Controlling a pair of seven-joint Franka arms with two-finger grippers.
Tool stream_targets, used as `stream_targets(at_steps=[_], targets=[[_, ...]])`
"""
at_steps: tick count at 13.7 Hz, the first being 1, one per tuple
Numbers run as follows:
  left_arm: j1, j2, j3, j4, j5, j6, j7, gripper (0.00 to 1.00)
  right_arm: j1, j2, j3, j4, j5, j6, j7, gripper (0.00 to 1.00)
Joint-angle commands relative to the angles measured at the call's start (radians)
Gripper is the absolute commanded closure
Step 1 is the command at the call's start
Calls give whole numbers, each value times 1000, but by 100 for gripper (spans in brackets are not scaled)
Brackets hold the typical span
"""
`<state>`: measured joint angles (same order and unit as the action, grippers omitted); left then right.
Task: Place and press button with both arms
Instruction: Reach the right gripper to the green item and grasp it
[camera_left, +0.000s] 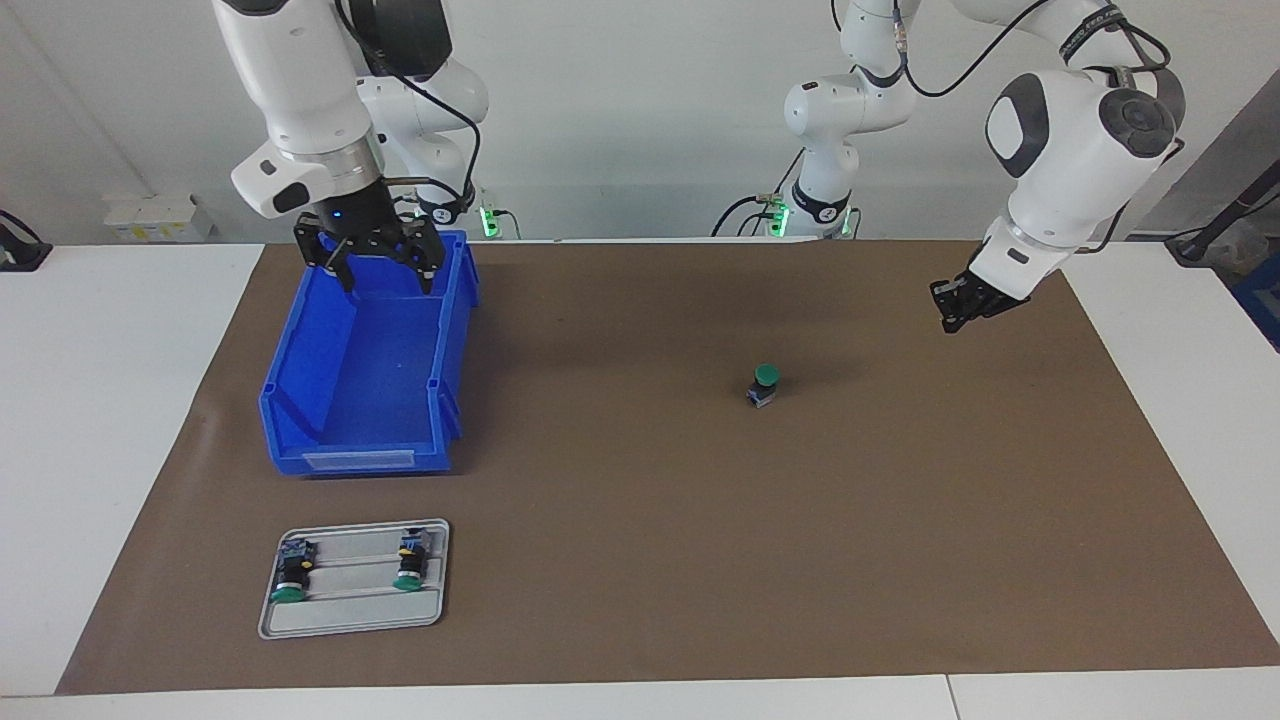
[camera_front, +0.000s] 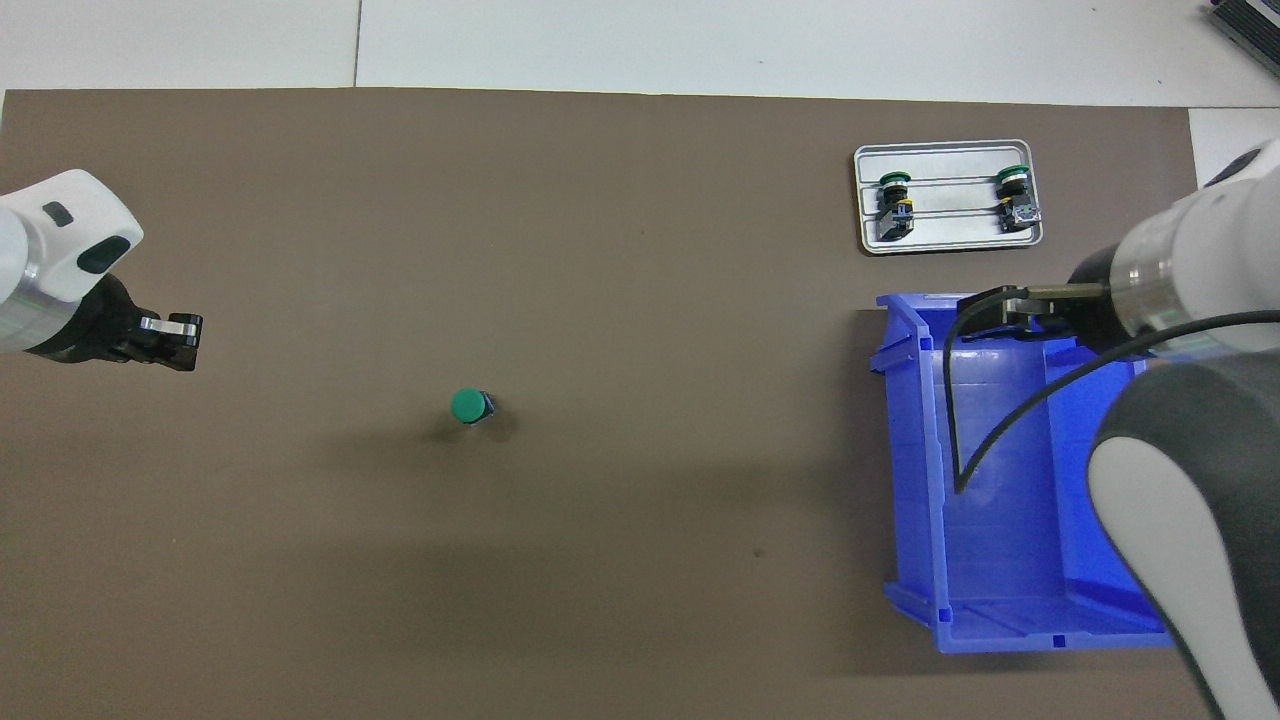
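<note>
The button stands upright on the mat, ready for pressing, left gripper clenched empty above the mat, right gripper spread wide over the bin.

The white surface carries a brown mat that covers most of it. Three things rest on the mat. The blue bin is the landmark, toward the right arm's end. The grey tray lies farther from the robots than the bin, just apart from it (two green-capped buttons lie on their sides in it). The button stands upright, well apart from the bin, toward the left arm's end.
</note>
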<state>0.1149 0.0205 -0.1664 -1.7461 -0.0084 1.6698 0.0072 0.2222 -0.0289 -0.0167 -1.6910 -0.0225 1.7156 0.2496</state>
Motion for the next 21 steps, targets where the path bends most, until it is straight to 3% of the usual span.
stream_targets(at_steps=[1,2,3,7,12,15,17,19,21], targets=[[-3,3,-5,79,19,-64,4,47,75,-10,1,-47,7,62,96,1],[-3,-8,-8,79,18,-62,4,12,118,10,1,-45,7,88,149,1],[-4,-16,-8,79,18,-64,-1,1,156,29,1,-44,7,111,199,1],[-8,-19,-10,80,19,-67,-3,0,304,165,1,0,4,241,438,2],[-27,5,-15,168,28,-133,-6,1,417,389,3,190,-5,240,658,8],[-92,35,33,223,28,-164,-7,1,472,467,6,269,-2,242,781,9],[-130,18,93,183,25,-112,-4,1,535,612,4,432,-13,205,853,9],[-133,-20,97,72,27,6,-3,2,563,743,1,618,-14,151,919,9],[-138,-37,126,36,27,44,4,2,583,808,-2,665,-16,173,957,9]])
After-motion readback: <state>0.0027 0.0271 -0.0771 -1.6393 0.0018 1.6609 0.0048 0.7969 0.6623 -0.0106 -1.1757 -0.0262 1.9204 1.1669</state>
